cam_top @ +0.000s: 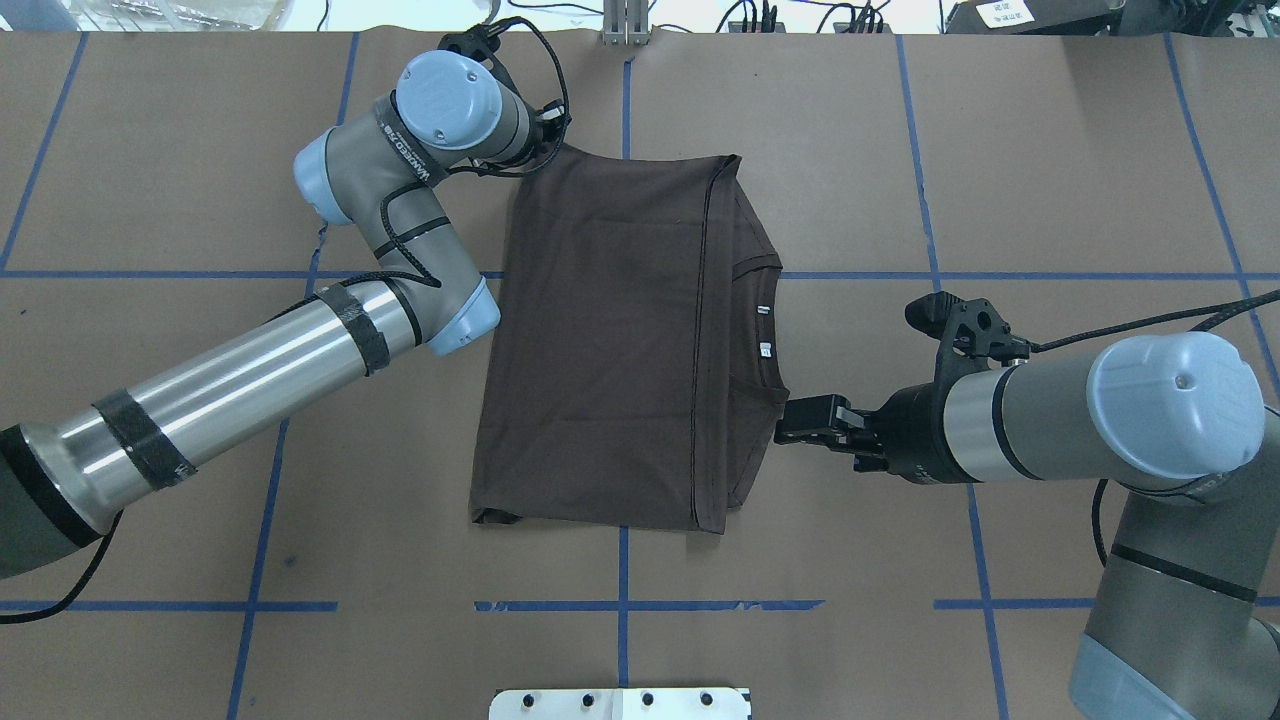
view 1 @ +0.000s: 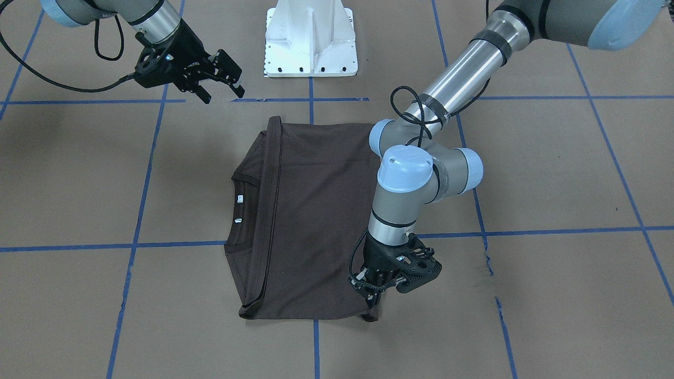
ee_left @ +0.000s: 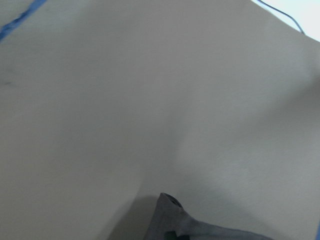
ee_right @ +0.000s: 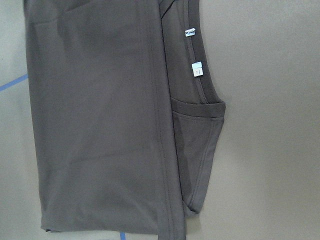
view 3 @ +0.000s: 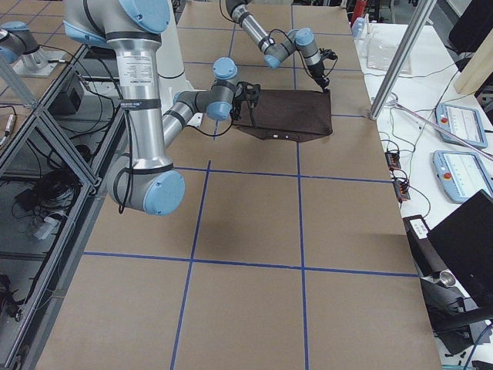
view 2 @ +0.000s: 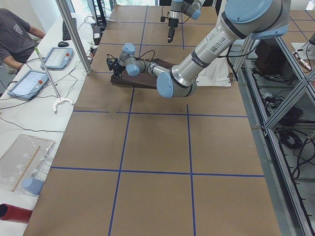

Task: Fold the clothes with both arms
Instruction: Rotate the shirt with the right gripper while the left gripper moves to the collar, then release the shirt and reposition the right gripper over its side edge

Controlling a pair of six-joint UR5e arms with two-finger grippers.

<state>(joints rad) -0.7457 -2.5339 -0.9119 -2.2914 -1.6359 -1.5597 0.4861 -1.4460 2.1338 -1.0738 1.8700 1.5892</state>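
Observation:
The dark brown T-shirt (view 1: 316, 221) lies folded flat in the middle of the table, also in the overhead view (cam_top: 600, 340). Its collar and white tags (cam_top: 763, 330) are exposed on the robot's right side. My left gripper (view 1: 375, 297) slants down at the shirt's far left corner, and its fingers look closed on that corner. The left wrist view shows only a raised tip of cloth (ee_left: 170, 222). My right gripper (view 1: 221, 90) is open and empty. It hovers just off the collar side (cam_top: 797, 425). The right wrist view looks down on the shirt (ee_right: 100, 125).
The white pedestal base (view 1: 310, 42) stands at the robot's edge of the table. Blue tape lines (view 1: 526, 230) cross the brown paper cover. A side bench with tablets (view 2: 34, 78), a metal pole (view 2: 74, 34) and a seated person (view 2: 17, 34) lie beyond the far edge.

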